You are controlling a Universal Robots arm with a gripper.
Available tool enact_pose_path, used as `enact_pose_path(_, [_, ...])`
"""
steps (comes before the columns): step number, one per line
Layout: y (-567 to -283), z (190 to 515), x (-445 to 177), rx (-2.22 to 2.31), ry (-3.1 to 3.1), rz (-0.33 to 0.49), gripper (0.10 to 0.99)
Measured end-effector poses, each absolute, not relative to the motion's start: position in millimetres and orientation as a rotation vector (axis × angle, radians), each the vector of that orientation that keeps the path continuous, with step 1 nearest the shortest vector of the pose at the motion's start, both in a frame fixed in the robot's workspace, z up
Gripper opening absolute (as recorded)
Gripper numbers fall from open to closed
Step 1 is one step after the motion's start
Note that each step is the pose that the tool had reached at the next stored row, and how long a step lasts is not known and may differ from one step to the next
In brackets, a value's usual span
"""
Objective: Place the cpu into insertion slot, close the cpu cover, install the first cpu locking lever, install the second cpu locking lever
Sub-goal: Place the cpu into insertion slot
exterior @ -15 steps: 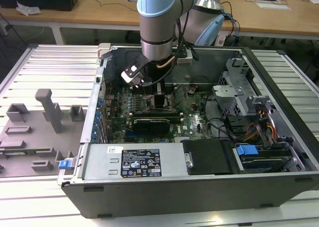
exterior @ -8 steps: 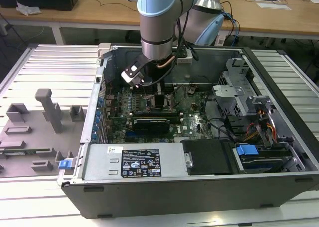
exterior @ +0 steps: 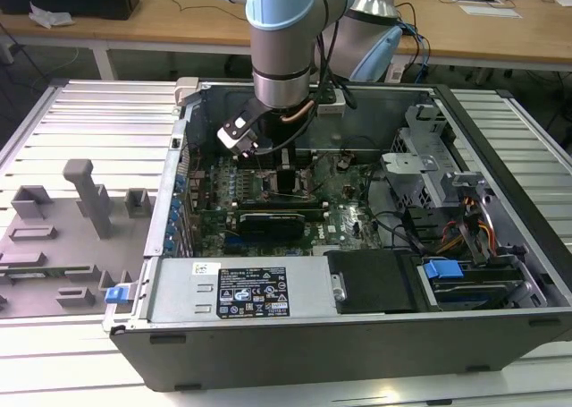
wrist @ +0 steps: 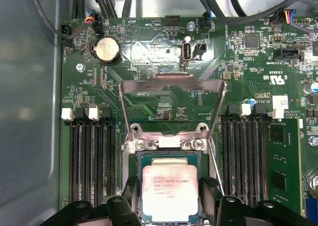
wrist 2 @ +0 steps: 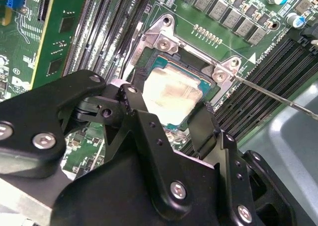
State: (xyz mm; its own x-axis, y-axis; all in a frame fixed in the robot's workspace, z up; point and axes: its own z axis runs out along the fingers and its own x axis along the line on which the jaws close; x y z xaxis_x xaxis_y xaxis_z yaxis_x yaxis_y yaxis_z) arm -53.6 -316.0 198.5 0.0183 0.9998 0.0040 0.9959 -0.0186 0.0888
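- One big computer case (exterior: 357,358) lies open on its side. One robot arm (exterior: 281,40) reaches down into it.
- One green circuit board (wrist: 238,87) lies inside. It has two groups of long black memory slots (wrist: 94,156), one on each side of the socket.
- One gripper (wrist 2: 170,103) is low over the board. Its two fingers (wrist 2: 141,121) are spread just as wide as the chip. They are fully open, so I think it is not holding the chip.
- One cpu cover (wrist: 174,81) stands up, open.
- One insertion slot (wrist: 169,155) sits in front of the cover's hinge.
- One cpu (wrist: 170,191) sits in the slot, or just on top of it, between the fingers. I cannot tell if it is all the way down.
- I can make out one thin locking lever (wrist: 216,166), just beside one finger.
- What could go wrong: if the chip is a bit crooked, a push could bend the tiny pins under it.
- If the chip sticks to a finger, it could get pulled out of place.
- A finger could catch the lever, or the arm could bump the cover.
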Motion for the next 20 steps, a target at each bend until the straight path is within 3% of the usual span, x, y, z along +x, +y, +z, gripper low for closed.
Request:
enact_pose_path(12, [-316, 212, -54, 2.197, 2.157, 0.100, 0.616])
enact_pose_path(13, [-316, 212, -54, 2.198, 2.157, 0.100, 0.537])
enact_pose_path(14, [-316, 212, -54, 2.197, 2.157, 0.100, 0.537])
enact_pose_path(15, [-316, 212, -54, 2.197, 2.157, 0.100, 0.412])
enact_pose_path(16, [-316, 212, -54, 2.198, 2.157, 0.100, 0.412])
enact_pose_path(20, [-316, 212, -54, 2.198, 2.157, 0.100, 0.169])
